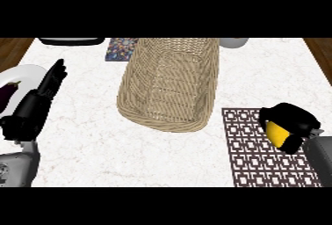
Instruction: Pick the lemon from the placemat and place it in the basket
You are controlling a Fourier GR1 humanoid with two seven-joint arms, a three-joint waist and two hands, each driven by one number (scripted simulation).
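Note:
The yellow lemon (pixel 277 133) shows between the curled fingers of my right hand (pixel 293 121), which is shut on it over the brown patterned placemat (pixel 253 154) at the right. The tall wicker basket (pixel 170 83) stands in the middle of the counter, to the left of the hand and apart from it. My left hand (pixel 39 103) rests open at the left edge, fingers pointing up and away.
A white plate (pixel 16 79) with a dark eggplant (pixel 9 94) lies at the far left, partly behind my left hand. At the back stand a dark-rimmed dish (pixel 71 41), a speckled mat (pixel 121 49) and a grey bowl (pixel 232 42).

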